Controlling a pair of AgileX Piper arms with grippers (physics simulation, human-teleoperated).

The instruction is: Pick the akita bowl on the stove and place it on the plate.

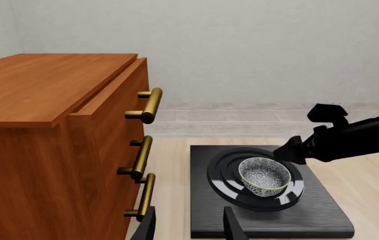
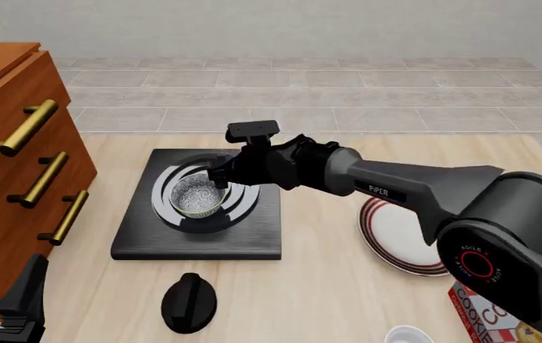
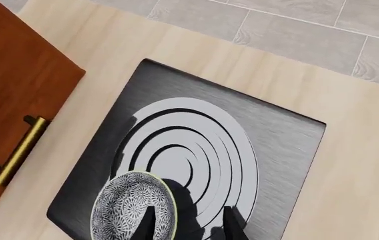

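The akita bowl (image 2: 197, 197), white with a dense black pattern, sits on the burner rings of the black stove (image 2: 252, 239). My right gripper (image 2: 219, 177) hangs open just over the bowl's far-right rim. In the right wrist view the bowl (image 3: 126, 210) has its rim lying between the two fingers (image 3: 232, 225), which are not closed on it. The left wrist view shows the bowl (image 1: 264, 175) and the right gripper (image 1: 289, 155) beside it. The red-ringed plate (image 2: 385, 232) lies right of the stove. My left gripper (image 1: 189, 227) is open and holds nothing, low at the front left.
A wooden drawer cabinet (image 2: 4, 164) with brass handles stands left of the stove. A black round knob (image 2: 188, 304) lies in front of the stove. A cookie box (image 2: 485, 318) and a white bowl (image 2: 410, 334) sit at the front right.
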